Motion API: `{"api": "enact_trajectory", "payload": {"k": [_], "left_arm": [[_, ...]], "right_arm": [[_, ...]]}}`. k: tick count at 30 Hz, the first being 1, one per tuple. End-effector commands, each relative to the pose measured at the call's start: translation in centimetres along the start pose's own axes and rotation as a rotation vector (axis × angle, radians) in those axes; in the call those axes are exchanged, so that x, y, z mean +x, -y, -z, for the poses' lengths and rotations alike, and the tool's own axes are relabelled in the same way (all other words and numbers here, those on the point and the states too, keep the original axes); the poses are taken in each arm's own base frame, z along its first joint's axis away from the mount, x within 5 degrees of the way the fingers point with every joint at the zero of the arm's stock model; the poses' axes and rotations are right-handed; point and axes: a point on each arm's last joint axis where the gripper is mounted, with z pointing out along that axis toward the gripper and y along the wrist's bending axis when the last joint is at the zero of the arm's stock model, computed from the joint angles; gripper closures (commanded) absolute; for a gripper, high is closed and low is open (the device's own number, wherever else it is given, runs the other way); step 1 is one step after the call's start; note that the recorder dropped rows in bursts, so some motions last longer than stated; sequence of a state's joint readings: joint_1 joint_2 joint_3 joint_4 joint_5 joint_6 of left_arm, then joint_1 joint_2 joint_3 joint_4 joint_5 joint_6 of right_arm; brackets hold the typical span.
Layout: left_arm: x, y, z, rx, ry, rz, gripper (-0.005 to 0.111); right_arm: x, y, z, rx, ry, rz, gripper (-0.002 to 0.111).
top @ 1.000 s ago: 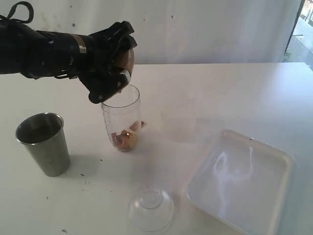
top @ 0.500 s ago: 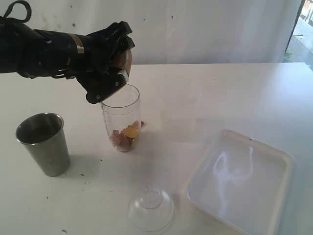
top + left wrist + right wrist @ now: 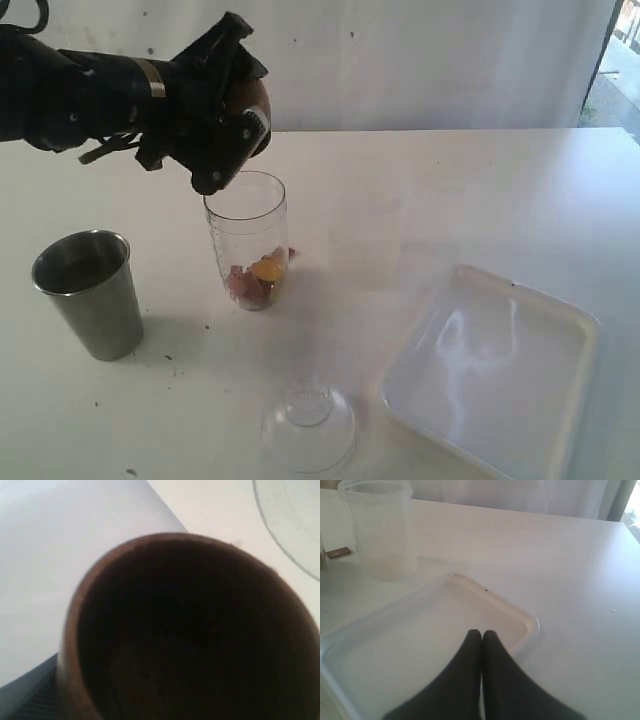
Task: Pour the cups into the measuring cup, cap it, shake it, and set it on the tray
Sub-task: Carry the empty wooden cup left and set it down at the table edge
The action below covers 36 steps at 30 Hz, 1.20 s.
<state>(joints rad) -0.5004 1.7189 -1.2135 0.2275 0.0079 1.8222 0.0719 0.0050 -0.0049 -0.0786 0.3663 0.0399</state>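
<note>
Grip: left gripper (image 3: 235, 115) clamped on wooden cup (image 3: 190, 630), tipped just above measuring cup (image 3: 247, 235). Right gripper (image 3: 481, 634) pressed together, over tray (image 3: 410, 645).

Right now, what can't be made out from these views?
- Inside of the wooden cup: left wrist view, too dark.
- Fingertips of the left gripper: the cup fills its wrist view; exterior view shows dark housing.
- Contents of the frosted cup: washed out in the exterior view, cloudy wall in the right wrist view.
- Bottom of the steel tumbler: exterior view, hidden by its own wall.
- The right gripper: outside the exterior view's frame.
</note>
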Motion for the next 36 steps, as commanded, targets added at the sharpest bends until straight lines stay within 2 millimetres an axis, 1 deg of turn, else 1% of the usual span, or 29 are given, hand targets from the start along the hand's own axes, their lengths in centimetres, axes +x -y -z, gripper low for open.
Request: {"api": "enact_trajectory", "payload": {"k": [1, 3, 12, 16, 18, 20, 21, 22, 23, 24, 25, 27, 28, 30, 31, 32, 33, 34, 35, 36], "left_arm": [[0.6, -1.3, 1.0, -0.074, -0.015, 0.501, 0.107], [0.8, -1.4, 1.1, -0.078, -0.013, 0.635, 0.107], [1.8, -0.9, 1.1, -0.081, -0.033, 0.784, 0.107], [2.1, -0.9, 1.1, -0.099, -0.037, 0.891, 0.107], [2.8, -0.8, 1.1, -0.128, -0.046, 1.024, 0.107], [4.4, -0.6, 1.3, -0.215, -0.059, 1.297, 0.107], [5.5, -0.2, 1.5, -0.259, -0.063, 1.496, 0.107], [6.2, 0.2, 1.6, -0.272, -0.07, 1.603, 0.107], [7.6, 1.1, 1.9, -0.288, -0.098, 1.771, 0.107], [8.9, 2.2, 2.2, -0.283, -0.142, 1.863, 0.107], [9.8, 3.1, 2.4, -0.282, -0.178, 1.93, 0.107], [12.3, 6.3, 3.4, -0.296, -0.293, 2.014, 0.107], [12.7, 7.0, 3.8, -0.312, -0.312, 2.018, 0.107], [13.5, 10.2, 5.0, -0.375, -0.377, 2.073, 0.107], [13.8, 12.0, 5.6, -0.427, -0.403, 2.141, 0.107], [13.7, 13.8, 6.1, -0.476, -0.426, 2.192, 0.107], [13.6, 15.2, 6.5, -0.5, -0.444, 2.216, 0.107], [13.4, 16.4, 6.8, -0.517, -0.462, 2.217, 0.107], [12.9, 18.5, 7.2, -0.506, -0.481, 2.181, 0.107], [12.5, 19.6, 7.3, -0.477, -0.492, 2.163, 0.107]], "right_arm": [[0.0, 0.0, 0.0, 0.003, 0.015, 0.003, 0.108], [0.0, 0.0, 0.0, 0.003, 0.015, 0.003, 0.108], [0.0, 0.0, 0.0, 0.002, 0.015, 0.001, 0.108], [0.0, 0.0, 0.0, 0.002, 0.015, 0.001, 0.108], [0.0, 0.0, 0.0, 0.002, 0.015, 0.001, 0.108], [0.0, 0.0, 0.0, 0.002, 0.015, 0.001, 0.108], [0.0, 0.0, 0.0, 0.002, 0.015, 0.001, 0.108], [0.0, 0.0, 0.0, 0.002, 0.015, 0.001, 0.108], [0.0, 0.0, 0.0, 0.002, 0.015, 0.001, 0.108], [0.0, 0.0, 0.0, 0.002, 0.015, 0.001, 0.108], [0.0, 0.0, 0.0, 0.003, 0.015, 0.003, 0.108], [0.0, 0.0, 0.0, 0.003, 0.015, 0.003, 0.108], [0.0, 0.0, 0.0, 0.003, 0.015, 0.003, 0.108], [0.0, 0.0, 0.0, 0.003, 0.015, 0.003, 0.108], [0.0, 0.0, 0.0, 0.003, 0.015, 0.003, 0.108], [0.0, 0.0, 0.0, 0.003, 0.015, 0.003, 0.108], [0.0, 0.0, 0.0, 0.003, 0.015, 0.003, 0.108], [0.0, 0.0, 0.0, 0.003, 0.015, 0.003, 0.108], [0.0, 0.0, 0.0, 0.003, 0.015, 0.003, 0.108], [0.0, 0.0, 0.0, 0.003, 0.015, 0.003, 0.108]]}}
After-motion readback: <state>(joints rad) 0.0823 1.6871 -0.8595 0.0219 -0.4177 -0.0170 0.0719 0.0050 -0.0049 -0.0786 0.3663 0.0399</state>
